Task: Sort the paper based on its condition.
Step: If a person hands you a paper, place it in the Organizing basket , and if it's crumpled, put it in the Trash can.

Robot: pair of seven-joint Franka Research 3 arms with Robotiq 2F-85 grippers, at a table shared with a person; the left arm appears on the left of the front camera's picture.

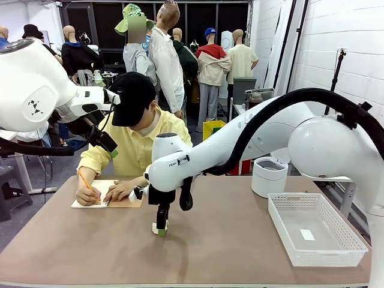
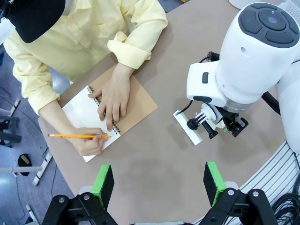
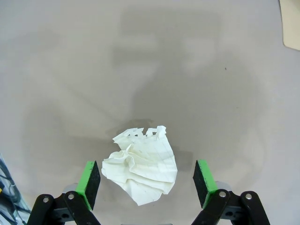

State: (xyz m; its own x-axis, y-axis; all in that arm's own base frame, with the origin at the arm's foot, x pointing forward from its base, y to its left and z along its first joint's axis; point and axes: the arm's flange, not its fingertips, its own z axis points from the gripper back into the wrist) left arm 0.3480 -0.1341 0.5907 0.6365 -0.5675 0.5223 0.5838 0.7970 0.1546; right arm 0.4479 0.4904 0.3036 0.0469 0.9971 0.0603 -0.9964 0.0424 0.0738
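Front view: the right gripper (image 1: 159, 228) points straight down, its tips close to the table (image 1: 228, 255) near the middle. The left gripper (image 1: 111, 150) hangs high at 9 o'clock, well clear of the surface. At 10 o'clock a person bends over a spiral notebook (image 1: 123, 202) and holds a pencil (image 1: 86, 181) to its page. A white basket (image 1: 315, 231) sits at 4 o'clock, with a round white container (image 1: 269, 177) at the basket's 11 o'clock.

Left wrist view: the left gripper's green pads (image 2: 103, 185) stand wide apart with nothing between them, high above the table. The notebook lies at 9 o'clock, with one hand (image 2: 114, 96) flat on it and the other hand (image 2: 89, 140) holding the pencil. The right arm (image 2: 253, 56) stands at 2 o'clock.

Right wrist view: the right gripper's jaws are spread fully. Between them, a crumpled sheet of paper (image 3: 140, 171) lies on the table. The pad at 9 o'clock is just beside the sheet; the pad at 3 o'clock stands apart from it. You see no grip on the sheet.
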